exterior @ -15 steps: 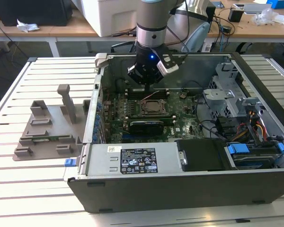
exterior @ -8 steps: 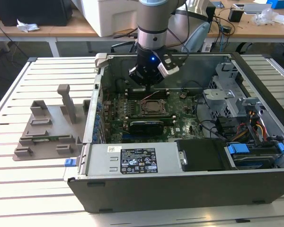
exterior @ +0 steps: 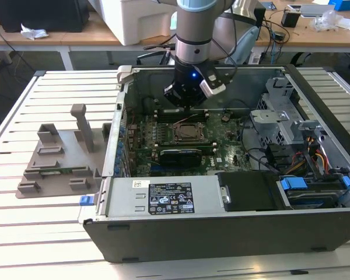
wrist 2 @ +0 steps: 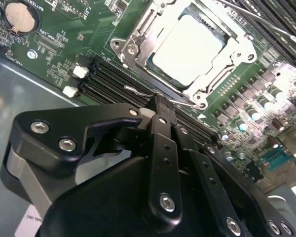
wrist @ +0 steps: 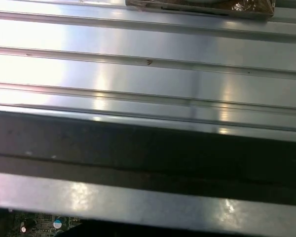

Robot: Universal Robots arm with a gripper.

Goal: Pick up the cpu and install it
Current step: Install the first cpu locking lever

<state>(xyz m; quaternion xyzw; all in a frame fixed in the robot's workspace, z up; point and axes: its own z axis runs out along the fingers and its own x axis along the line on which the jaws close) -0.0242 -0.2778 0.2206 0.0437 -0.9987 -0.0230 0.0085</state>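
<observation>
The cpu (wrist 2: pixel 187 48) lies flat in the socket (wrist 2: pixel 138 29) inside the open computer case (exterior: pixel 221 233). The gripper (wrist 2: pixel 155 106) hovers just beside it, fingers closed together, holding nothing. A bump could shift the unclamped chip.

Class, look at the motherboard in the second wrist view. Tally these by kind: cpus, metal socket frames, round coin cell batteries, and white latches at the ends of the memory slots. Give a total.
cpu: 1
metal socket frame: 1
coin cell battery: 1
white latches: 2
Total: 5
</observation>
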